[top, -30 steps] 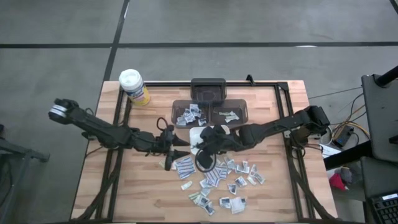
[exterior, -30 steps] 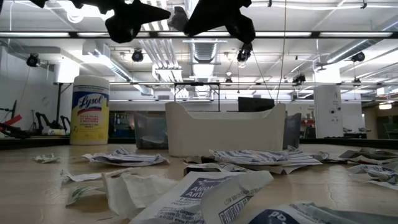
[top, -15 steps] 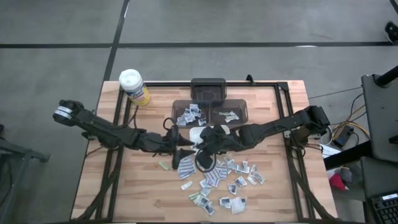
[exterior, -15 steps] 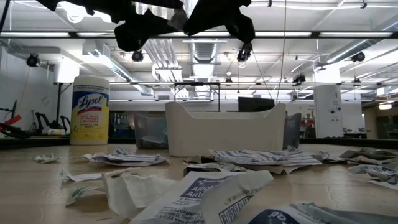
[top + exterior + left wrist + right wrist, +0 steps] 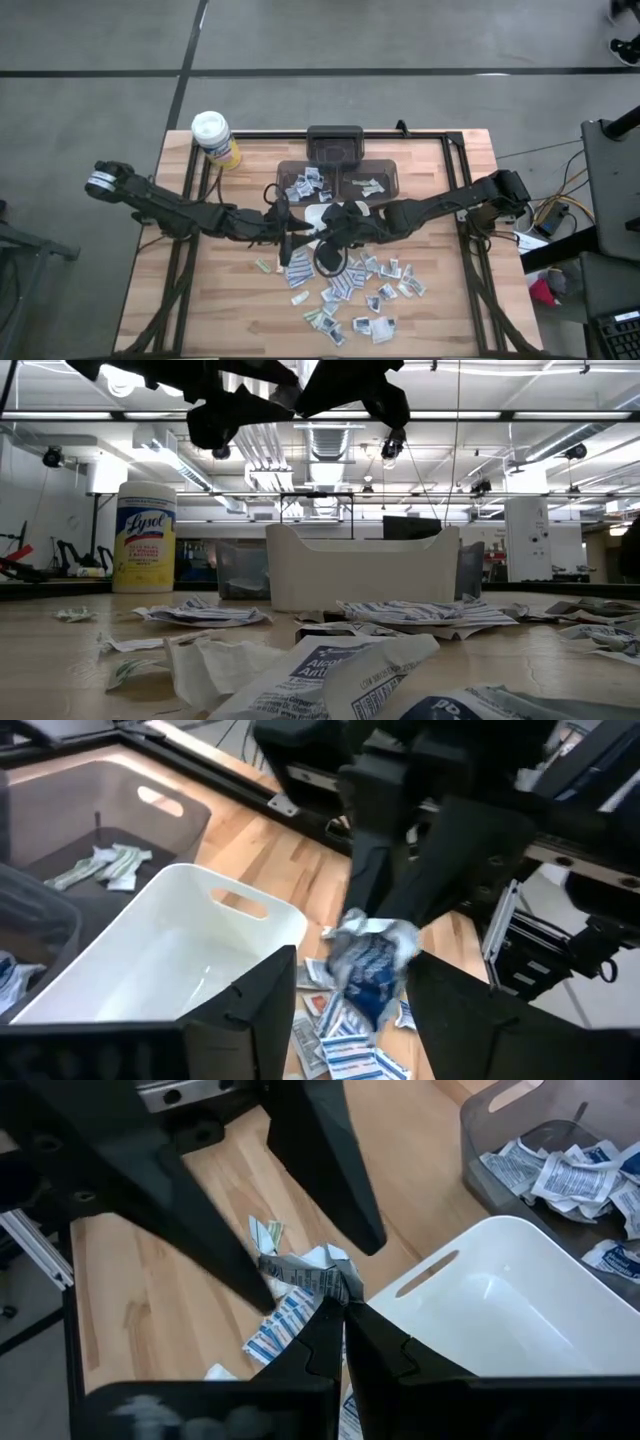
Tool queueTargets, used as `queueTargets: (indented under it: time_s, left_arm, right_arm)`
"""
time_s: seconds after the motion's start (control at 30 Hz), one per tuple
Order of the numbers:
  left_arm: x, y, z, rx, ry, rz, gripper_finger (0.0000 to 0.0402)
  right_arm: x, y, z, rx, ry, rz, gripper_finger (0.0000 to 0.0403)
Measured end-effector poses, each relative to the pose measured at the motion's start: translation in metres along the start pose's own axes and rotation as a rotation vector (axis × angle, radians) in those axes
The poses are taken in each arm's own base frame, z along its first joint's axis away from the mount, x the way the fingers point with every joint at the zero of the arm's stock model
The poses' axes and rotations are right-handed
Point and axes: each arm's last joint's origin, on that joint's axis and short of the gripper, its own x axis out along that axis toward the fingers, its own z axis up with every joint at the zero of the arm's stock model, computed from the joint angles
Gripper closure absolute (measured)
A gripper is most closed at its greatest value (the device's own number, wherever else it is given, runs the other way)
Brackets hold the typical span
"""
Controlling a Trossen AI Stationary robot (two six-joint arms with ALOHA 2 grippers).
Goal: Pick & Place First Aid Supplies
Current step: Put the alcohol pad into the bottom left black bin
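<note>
A: Where did the 2 grippers stand?

B: Both met over the middle of the table (image 5: 230, 300), just beside the white tray (image 5: 190, 955). The right gripper (image 5: 343, 1308) had its fingers pinched tight on 1 crumpled packet (image 5: 305, 1275), grey-white with blue print, held up above the wood next to the tray's handle end.

A: And the left one?

B: The left gripper (image 5: 345, 1010) faced it, fingers spread wide, 1 on each side of that same packet (image 5: 370, 960) without closing on it.

A: The rest of the supplies?

B: Most loose packets (image 5: 355, 285) lay scattered on the table on the near side of the tray. Others sat in the 2 dark bins (image 5: 340, 180) behind it. The white tray itself looked bare inside. A yellow canister (image 5: 216, 140) stood at the far left corner.
</note>
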Motion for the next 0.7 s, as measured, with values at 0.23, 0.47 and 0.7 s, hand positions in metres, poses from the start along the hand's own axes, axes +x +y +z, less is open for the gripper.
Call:
queueTargets:
  time_s: [0.23,0.47,0.7]
  left_arm:
    - [0.0010,0.0032,0.0011,-0.008,0.002,0.013,0.0256]
    - [0.0010,0.0029,0.0009,-0.004,0.010,-0.001,0.0326]
    - [0.0010,0.0029,0.0007,-0.001,0.014,-0.004,0.0395]
  right_arm:
    - [0.0001,0.0000,0.0001,0.001,-0.003,-0.001,0.0394]
    - [0.0001,-0.0001,0.0002,0.001,-0.003,-0.001,0.0394]
    - [0.0002,-0.0005,-0.0003,0.001,0.001,-0.005,0.0394]
